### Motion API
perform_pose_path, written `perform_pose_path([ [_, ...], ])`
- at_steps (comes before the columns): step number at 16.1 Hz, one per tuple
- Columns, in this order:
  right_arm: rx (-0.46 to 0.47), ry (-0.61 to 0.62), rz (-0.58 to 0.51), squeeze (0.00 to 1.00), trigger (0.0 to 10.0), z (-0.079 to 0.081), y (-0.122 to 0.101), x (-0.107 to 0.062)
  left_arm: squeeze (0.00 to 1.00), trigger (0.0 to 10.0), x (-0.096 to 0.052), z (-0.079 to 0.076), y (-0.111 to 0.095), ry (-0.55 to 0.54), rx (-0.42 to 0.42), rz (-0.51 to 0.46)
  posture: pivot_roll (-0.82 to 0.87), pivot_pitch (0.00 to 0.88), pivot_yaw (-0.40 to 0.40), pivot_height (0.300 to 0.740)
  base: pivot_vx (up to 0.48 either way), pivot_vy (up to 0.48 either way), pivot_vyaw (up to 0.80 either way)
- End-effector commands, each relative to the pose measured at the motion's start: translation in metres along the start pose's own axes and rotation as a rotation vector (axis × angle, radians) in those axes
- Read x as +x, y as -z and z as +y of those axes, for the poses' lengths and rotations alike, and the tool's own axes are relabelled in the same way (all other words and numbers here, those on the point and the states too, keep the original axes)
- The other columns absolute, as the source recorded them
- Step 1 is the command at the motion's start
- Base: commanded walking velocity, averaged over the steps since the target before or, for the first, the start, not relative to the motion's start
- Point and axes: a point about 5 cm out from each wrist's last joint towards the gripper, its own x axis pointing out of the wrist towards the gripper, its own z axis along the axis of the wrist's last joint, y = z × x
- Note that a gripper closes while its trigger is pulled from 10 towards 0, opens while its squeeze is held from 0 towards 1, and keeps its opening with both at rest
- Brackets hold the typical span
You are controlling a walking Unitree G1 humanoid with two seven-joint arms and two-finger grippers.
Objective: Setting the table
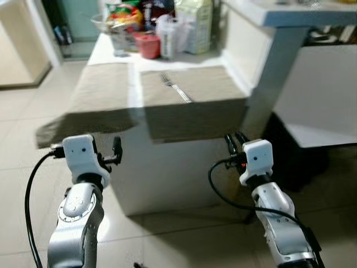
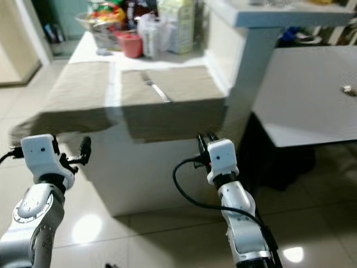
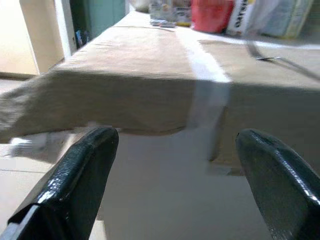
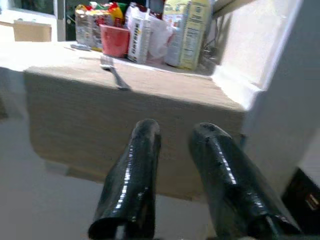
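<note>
Both grippers are hovering before the table's (image 1: pixel 167 184) near edge: left gripper (image 3: pixel 175 165) spread wide, right gripper (image 4: pixel 172 150) narrow, both empty. Fork (image 1: pixel 177 88) is lying on the right placemat (image 1: pixel 192 100) toward its far edge.

A home kitchen or dining corner.

A white tabletop (image 1: pixel 114 47) carries two beige placemats (image 1: pixel 192 92), one with a fork (image 1: pixel 175 88) on it. At its far end groceries crowd together: a red cup (image 1: pixel 148 46), cartons (image 1: pixel 195 25), a plastic bag (image 1: pixel 170 33) and a basket of packets (image 1: pixel 117 19). Pale glossy floor tiles (image 1: pixel 22 145), a cream door (image 1: pixel 19 42) and a white counter (image 1: pixel 290 14) surround it.
</note>
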Motion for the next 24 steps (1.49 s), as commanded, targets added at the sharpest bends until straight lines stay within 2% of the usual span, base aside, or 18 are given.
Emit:
perform_pose_path([
  [1, -0.007, 0.007, 0.028, 1.0, 10.0, -0.006, 0.003, 0.001, 0.0, 10.0, 0.002, -0.005, 0.0, 0.004, -0.015, 0.005, -0.09, 0.0, 0.05, 0.74, 0.0, 0.0, 0.0],
  [8, -0.057, -0.019, 0.04, 1.0, 10.0, -0.007, 0.004, 0.003, 0.0, 10.0, 0.005, -0.008, -0.001, -0.018, -0.018, -0.01, -0.09, 0.002, 0.035, 0.74, 0.0, 0.0, 0.0],
  [9, -0.071, -0.008, 0.047, 0.8, 10.0, -0.008, 0.004, 0.005, 0.0, 10.0, 0.006, -0.009, -0.002, -0.019, -0.016, -0.017, -0.09, 0.002, 0.035, 0.74, 0.0, 0.0, 0.0],
  [10, -0.08, -0.007, 0.041, 0.0, 10.0, -0.008, 0.003, 0.007, 0.0, 10.0, 0.006, -0.009, -0.003, -0.021, -0.013, -0.02, -0.09, 0.0, 0.035, 0.74, 0.0, 0.0, 0.0],
  [12, -0.103, 0.005, 0.049, 0.0, 10.0, -0.011, 0.005, 0.007, 0.0, 10.0, 0.006, -0.009, -0.003, -0.022, -0.009, -0.028, -0.08, 0.0, 0.034, 0.74, 0.0, 0.0, 0.0],
  [15, -0.083, -0.002, 0.042, 0.0, 10.0, -0.008, 0.004, 0.007, 0.0, 10.0, 0.005, -0.013, -0.006, -0.006, 0.005, -0.046, -0.08, 0.0, 0.038, 0.74, 0.0, 0.0, 0.0],
  [16, -0.074, 0.011, 0.02, 0.04, 10.0, -0.009, 0.002, 0.007, 0.0, 10.0, 0.005, -0.013, -0.006, -0.006, 0.006, -0.045, -0.08, 0.0, 0.039, 0.74, 0.0, 0.0, 0.0],
  [17, -0.066, -0.008, 0.016, 1.0, 10.0, -0.008, 0.002, 0.005, 0.0, 10.0, 0.005, -0.012, -0.005, -0.007, 0.007, -0.043, -0.08, 0.0, 0.039, 0.74, 0.0, 0.0, 0.0],
  [20, -0.059, 0.006, 0.037, 1.0, 10.0, -0.006, 0.005, 0.004, 0.0, 10.0, 0.005, -0.011, -0.003, -0.009, 0.009, -0.037, -0.09, 0.0, 0.043, 0.74, 0.0, 0.0, 0.0],
  [22, -0.096, 0.037, 0.047, 1.0, 10.0, -0.008, 0.005, 0.005, 0.0, 10.0, 0.005, -0.013, -0.003, 0.011, 0.026, -0.034, -0.09, 0.0, 0.048, 0.74, 0.0, 0.0, 0.0],
  [23, -0.094, 0.041, 0.046, 0.0, 10.0, -0.008, 0.005, 0.006, 0.0, 10.0, 0.006, -0.015, -0.003, 0.022, 0.033, -0.034, -0.1, 0.0, 0.049, 0.74, 0.0, 0.0, 0.0],
  [24, -0.089, 0.039, 0.047, 0.0, 10.0, -0.009, 0.005, 0.005, 0.0, 10.0, 0.006, -0.017, -0.003, 0.032, 0.035, -0.038, -0.1, 0.0, 0.051, 0.74, 0.0, 0.0, 0.0],
])
